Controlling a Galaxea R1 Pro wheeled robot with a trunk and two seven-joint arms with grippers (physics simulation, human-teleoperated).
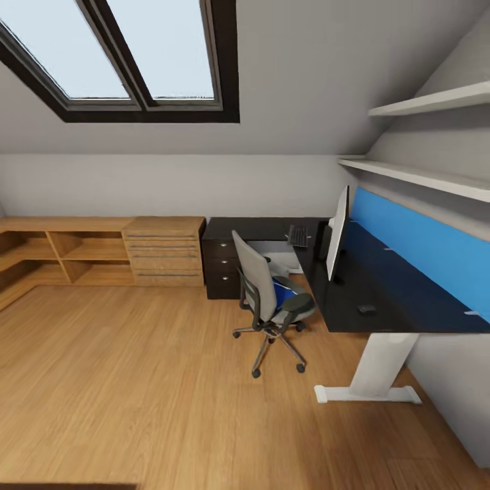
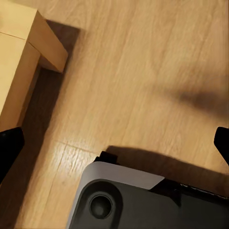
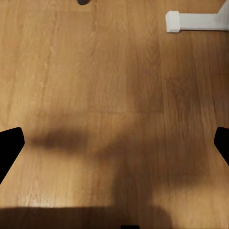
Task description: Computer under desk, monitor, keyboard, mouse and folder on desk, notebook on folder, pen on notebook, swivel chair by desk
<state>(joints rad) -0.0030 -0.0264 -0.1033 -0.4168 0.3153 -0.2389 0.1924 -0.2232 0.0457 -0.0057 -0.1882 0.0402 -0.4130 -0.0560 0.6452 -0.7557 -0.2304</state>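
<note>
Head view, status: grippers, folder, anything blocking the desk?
Both grippers open, empty, over bare floor. Folder on chair seat. Chair stands in front of desk. Mouse, keyboard, monitor on desk.

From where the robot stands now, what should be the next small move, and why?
Probably drive the base forward toward the swivel chair, since the blue folder lies on its seat, far from both arms. Both wrist views show open fingers above bare wooden floor, so nothing is within reach yet.

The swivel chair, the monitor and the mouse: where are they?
swivel chair (image 1: 253, 278), head view, on its grey backrest.
monitor (image 1: 337, 233), head view, on the screen's pale side.
mouse (image 1: 367, 309), head view, on its black top.
</note>
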